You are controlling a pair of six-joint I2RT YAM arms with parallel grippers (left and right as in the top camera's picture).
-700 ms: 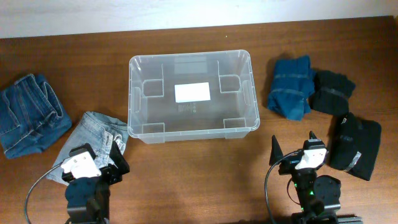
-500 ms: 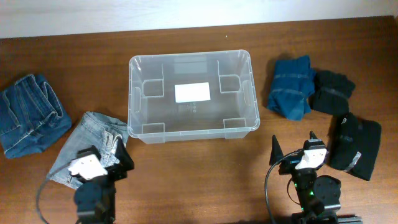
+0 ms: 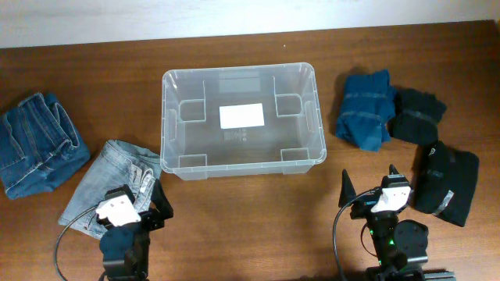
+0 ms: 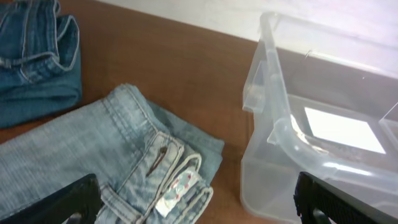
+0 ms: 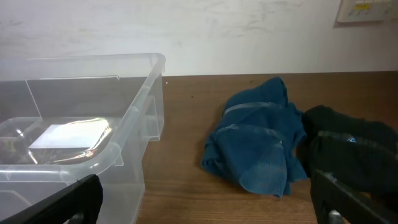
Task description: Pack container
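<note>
The clear plastic container (image 3: 239, 69) stands empty at the table's middle, with a white label on its base. It also shows in the left wrist view (image 4: 273, 124) and the right wrist view (image 5: 134, 118). My left gripper (image 3: 141, 197) is open and empty. It sits low over the near edge of the folded light-blue jeans (image 3: 109, 173), which lie at the lower left of the left wrist view (image 4: 93, 162). My right gripper (image 3: 369, 186) is open and empty at the front right, facing the gap between the container and a blue garment (image 5: 258, 149).
Folded dark-blue jeans (image 3: 35, 148) lie at the far left. The blue garment (image 3: 366, 109) and a black one (image 3: 418, 115) lie right of the container. Another black garment (image 3: 447, 183) lies beside my right arm.
My left arm has shifted to the right along the front of the table, staying over the light-blue jeans. The right arm has not moved.
</note>
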